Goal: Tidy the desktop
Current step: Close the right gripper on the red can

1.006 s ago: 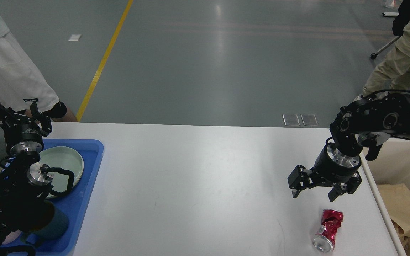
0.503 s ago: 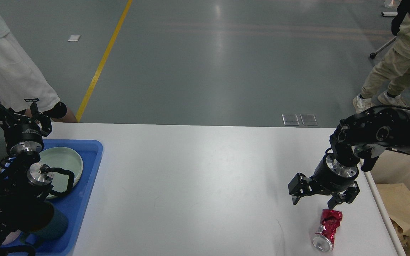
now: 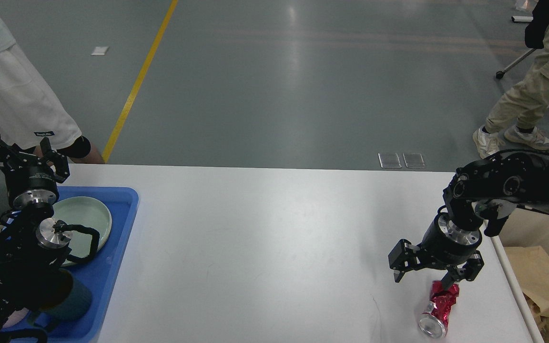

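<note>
The big white desktop (image 3: 265, 238) fills the middle of the view and is mostly bare; a blue tray (image 3: 117, 247) with a pale plate (image 3: 86, 216) sits at its nine o'clock side; a beige bin (image 3: 541, 238) stands off the three o'clock edge; the right gripper (image 3: 432, 276) has dropped lower than a second ago, fingers spread wide, one tip now at the crushed red can (image 3: 439, 305) lying at five o'clock; a grab looks close; the left gripper (image 3: 17, 155) waits at nine o'clock, spread open, holding nothing.
</note>
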You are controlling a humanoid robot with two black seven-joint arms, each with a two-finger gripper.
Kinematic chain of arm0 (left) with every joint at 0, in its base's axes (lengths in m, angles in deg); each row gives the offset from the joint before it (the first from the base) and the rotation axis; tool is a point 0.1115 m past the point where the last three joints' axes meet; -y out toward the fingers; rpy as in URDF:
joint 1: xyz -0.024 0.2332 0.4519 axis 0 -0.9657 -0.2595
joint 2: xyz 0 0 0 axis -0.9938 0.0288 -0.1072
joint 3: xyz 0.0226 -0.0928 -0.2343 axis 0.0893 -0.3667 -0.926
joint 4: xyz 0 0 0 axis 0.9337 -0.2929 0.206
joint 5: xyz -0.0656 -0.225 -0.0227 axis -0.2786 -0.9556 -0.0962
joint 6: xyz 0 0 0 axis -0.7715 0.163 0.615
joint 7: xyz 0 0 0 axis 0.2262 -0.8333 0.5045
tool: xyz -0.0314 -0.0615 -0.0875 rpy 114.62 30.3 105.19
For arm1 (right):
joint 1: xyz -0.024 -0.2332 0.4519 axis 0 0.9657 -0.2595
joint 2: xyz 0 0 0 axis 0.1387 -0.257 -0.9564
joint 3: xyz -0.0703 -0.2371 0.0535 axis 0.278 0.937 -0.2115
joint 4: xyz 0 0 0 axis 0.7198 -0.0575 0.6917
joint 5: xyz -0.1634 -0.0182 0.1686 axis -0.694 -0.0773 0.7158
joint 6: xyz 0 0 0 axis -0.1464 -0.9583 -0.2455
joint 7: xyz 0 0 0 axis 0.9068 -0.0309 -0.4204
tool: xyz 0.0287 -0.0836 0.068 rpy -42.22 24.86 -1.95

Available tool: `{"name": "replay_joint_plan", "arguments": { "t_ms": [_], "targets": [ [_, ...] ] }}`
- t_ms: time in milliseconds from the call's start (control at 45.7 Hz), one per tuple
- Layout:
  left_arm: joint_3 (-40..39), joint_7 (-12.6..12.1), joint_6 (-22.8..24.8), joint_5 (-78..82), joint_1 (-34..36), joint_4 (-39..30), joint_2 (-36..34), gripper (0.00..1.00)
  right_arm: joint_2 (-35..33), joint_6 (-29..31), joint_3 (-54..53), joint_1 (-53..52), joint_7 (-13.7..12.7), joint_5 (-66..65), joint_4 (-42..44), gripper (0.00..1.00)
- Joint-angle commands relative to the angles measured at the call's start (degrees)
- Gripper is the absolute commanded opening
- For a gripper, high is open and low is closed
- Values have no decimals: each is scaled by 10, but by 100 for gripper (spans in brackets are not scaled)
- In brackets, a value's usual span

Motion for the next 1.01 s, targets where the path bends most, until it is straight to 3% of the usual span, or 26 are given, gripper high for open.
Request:
{"name": "replay_joint_plan", "arguments": {
  "t_ms": [0, 394, 503, 656, 984],
  "targets": [
    [0, 0, 0, 0, 0, 0, 0, 96, 0, -8, 0, 14, 0, 0, 7, 100],
    [0, 0, 0, 0, 0, 0, 0, 96, -2, -34, 8, 107, 0, -5, 69, 100],
    [0, 0, 0, 0, 0, 0, 0, 96, -3, -67, 8, 135, 0, -5, 70, 100],
    [0, 0, -1, 0, 0, 0, 0, 96, -2, -156, 9, 155, 0, -1, 70, 100],
    [0, 0, 0, 0, 0, 0, 0, 96, 6, -198, 9, 173, 0, -2, 71, 97]
  ]
}}
